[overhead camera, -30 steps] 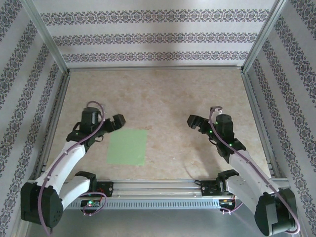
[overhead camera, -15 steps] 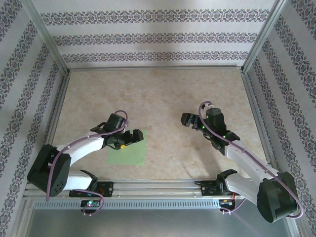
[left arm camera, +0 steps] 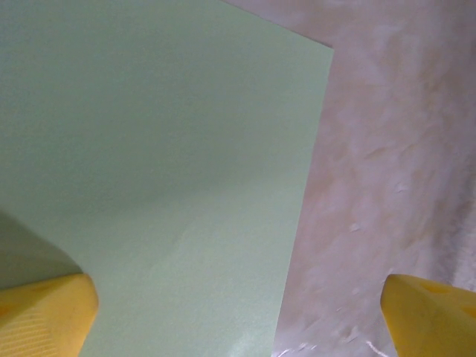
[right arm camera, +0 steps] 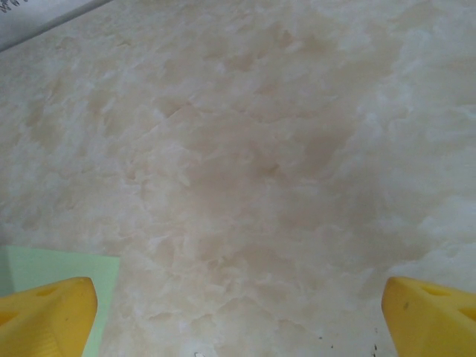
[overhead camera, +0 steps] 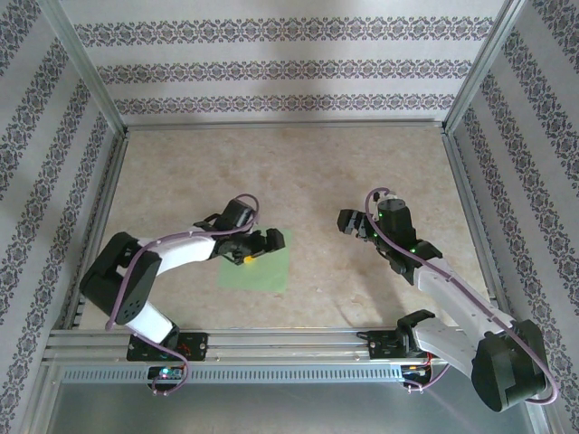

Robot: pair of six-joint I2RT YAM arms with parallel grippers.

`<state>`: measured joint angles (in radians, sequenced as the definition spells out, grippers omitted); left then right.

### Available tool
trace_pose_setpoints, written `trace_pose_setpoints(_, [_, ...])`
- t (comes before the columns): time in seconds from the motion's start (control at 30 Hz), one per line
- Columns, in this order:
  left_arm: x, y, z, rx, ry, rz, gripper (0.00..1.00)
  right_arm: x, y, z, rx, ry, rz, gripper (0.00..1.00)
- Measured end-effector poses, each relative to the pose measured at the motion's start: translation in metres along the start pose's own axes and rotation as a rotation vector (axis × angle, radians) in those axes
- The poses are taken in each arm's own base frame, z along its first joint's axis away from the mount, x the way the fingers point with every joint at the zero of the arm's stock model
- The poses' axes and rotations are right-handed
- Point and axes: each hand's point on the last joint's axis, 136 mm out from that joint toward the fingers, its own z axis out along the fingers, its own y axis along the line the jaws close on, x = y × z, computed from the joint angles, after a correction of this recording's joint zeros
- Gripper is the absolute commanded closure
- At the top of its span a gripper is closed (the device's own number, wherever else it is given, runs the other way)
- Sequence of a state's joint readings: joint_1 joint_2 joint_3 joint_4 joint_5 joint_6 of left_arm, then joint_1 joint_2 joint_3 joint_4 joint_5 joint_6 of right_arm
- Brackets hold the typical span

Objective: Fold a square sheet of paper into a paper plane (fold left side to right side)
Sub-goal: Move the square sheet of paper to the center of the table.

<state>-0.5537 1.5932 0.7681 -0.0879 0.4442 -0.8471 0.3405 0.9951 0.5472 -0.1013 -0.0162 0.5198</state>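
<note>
The table [overhead camera: 289, 172], a marbled beige surface, is enclosed on three sides by patterned walls [overhead camera: 271, 63]. The left arm [overhead camera: 172, 253] is bent low and reaches rightward across the near half of the table; the right arm [overhead camera: 452, 294] is extended from its base toward the table's centre.

The square sheet of paper [overhead camera: 262, 274] is laid flat and unfolded on the near half of the table, left of centre, beneath the left gripper.

The left gripper [overhead camera: 262, 244] is positioned over the far part of the sheet. In the left wrist view its jaws are seen set wide apart, straddling the sheet's edge: one yellow fingertip [left arm camera: 44, 312] is over the paper, the other over bare table. Whether the paper is touched cannot be determined.

The right gripper [overhead camera: 351, 223] is held apart from the sheet, to its right. Its jaws are likewise spread wide and nothing is held; in the right wrist view a corner of the sheet is seen beside one fingertip.
</note>
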Motion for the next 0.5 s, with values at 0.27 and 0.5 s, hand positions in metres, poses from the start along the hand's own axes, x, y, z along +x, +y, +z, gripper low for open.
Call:
trace_pose_setpoints(0.27, [-0.026, -0.058, 0.040, 0.100, -0.034, -0.020, 0.00, -0.003, -0.019, -0.005, 0.048, 0.001, 0.039, 0.02])
trace_pose_setpoints(0.5, [-0.045, -0.083, 0.057, 0.136, -0.058, -0.035, 0.00, 0.001, -0.041, -0.006, 0.081, 0.044, 0.106, 0.05])
